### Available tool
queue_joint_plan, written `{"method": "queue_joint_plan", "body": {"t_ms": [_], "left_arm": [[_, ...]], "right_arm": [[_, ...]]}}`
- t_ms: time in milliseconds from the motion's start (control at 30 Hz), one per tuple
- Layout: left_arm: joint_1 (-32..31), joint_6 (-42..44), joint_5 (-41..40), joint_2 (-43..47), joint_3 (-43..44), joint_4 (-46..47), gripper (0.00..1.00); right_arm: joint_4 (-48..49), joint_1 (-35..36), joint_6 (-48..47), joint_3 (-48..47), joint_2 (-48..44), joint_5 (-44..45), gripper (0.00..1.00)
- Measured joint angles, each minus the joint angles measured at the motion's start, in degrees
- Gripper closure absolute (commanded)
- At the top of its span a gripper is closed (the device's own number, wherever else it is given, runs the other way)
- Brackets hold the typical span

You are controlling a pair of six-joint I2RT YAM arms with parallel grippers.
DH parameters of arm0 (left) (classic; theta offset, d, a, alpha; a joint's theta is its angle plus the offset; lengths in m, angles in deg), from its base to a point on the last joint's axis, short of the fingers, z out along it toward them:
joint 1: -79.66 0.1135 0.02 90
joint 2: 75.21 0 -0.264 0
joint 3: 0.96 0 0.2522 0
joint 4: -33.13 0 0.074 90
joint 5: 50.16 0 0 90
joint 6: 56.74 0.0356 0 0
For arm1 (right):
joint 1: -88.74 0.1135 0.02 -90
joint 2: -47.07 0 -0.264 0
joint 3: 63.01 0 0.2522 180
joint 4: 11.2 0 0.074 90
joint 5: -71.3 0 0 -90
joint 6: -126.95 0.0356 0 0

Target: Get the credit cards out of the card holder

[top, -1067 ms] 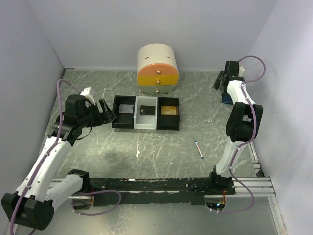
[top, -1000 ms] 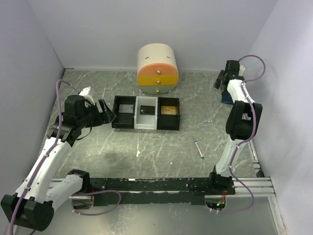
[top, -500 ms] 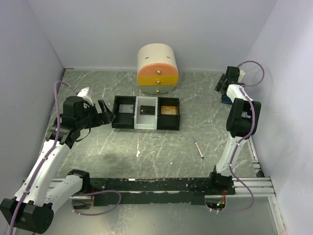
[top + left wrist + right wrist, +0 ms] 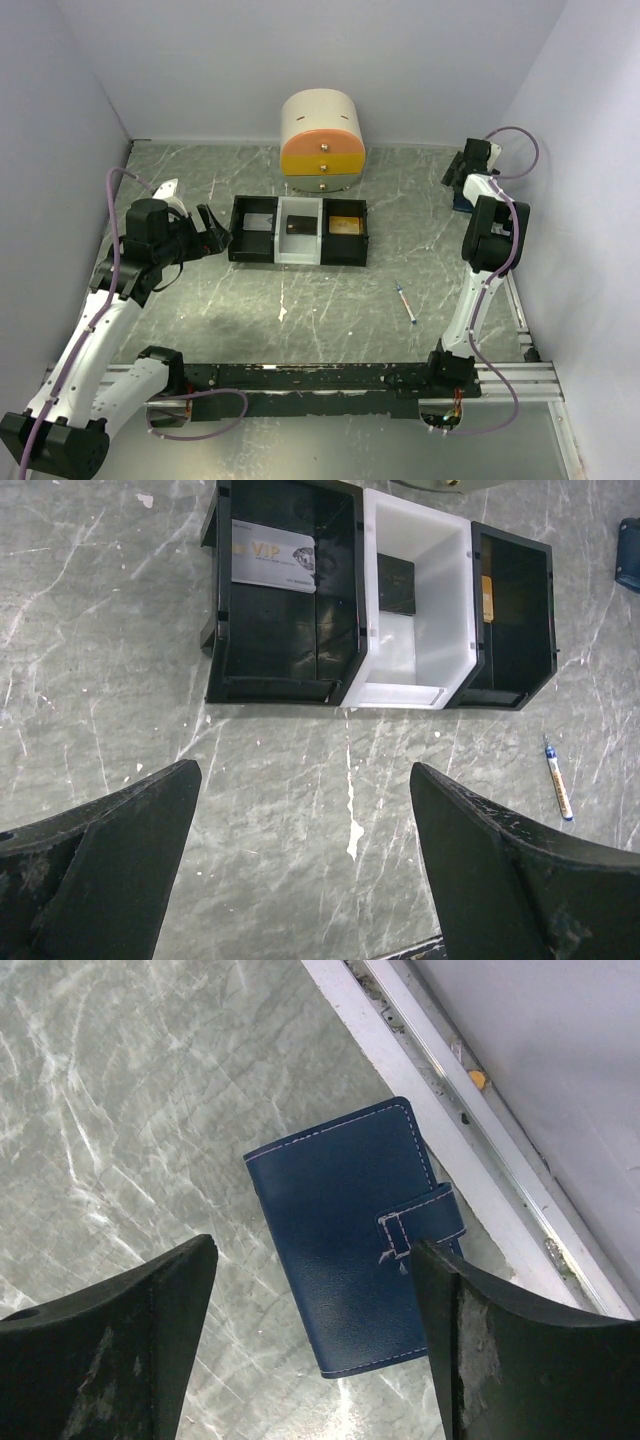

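The card holder (image 4: 350, 1250) lies closed and flat on the table (image 4: 120, 1110), dark blue outside with pale stitching and its clasp tab fastened across the front. In the right wrist view it sits directly under the right gripper (image 4: 312, 1260), between the two fingers. Its tab edge runs under the right-hand finger (image 4: 520, 1360), and there is a clear gap to the left-hand one. The metal rail (image 4: 440, 1110) is just past its far edge, on the wall side. The right gripper's jaws are wide apart and grip nothing; I cannot tell whether the right-hand finger touches the holder. In the top view this gripper (image 4: 465, 165) hangs over the holder (image 4: 462, 200) at the far right of the table. No credit cards show at the holder. Two sit ahead of the left gripper (image 4: 305, 780) in the three-compartment tray (image 4: 270, 688): a silver VIP card (image 4: 273, 560) in the left black bin and a tan-gold card (image 4: 487, 598) in the right black bin. A dark flat rectangle (image 4: 396, 585) is in the white middle bin. The left gripper is spread fully, holding nothing, over bare table just short of the tray's near wall. A syringe (image 4: 556, 780) lies off to its right, and a rounded drawer unit (image 4: 321, 145) stands beyond the tray.
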Motion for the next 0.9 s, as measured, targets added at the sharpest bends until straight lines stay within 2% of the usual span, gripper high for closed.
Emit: {"method": "queue_joint_plan", "body": {"t_ms": [200, 433, 667, 900], "left_arm": [[0.0, 0.28, -0.04, -0.2, -0.04, -0.11, 0.02], [0.0, 0.63, -0.55, -0.11, -0.04, -1.05, 0.02], [0.0, 0.63, -0.7, 0.11, -0.04, -1.27, 0.02], [0.02, 0.63, -0.92, 0.09, -0.04, -1.38, 0.02]], "right_arm": [[1.88, 0.0, 2.25, 2.25, -0.39, 0.31, 0.28], [7.41, -0.07, 5.49, 7.89, -2.43, 3.06, 0.28], [8.07, -0.24, 6.21, 9.18, -2.8, 3.23, 0.46], [7.69, -0.2, 5.57, 20.46, -10.99, -0.72, 0.5]]}}
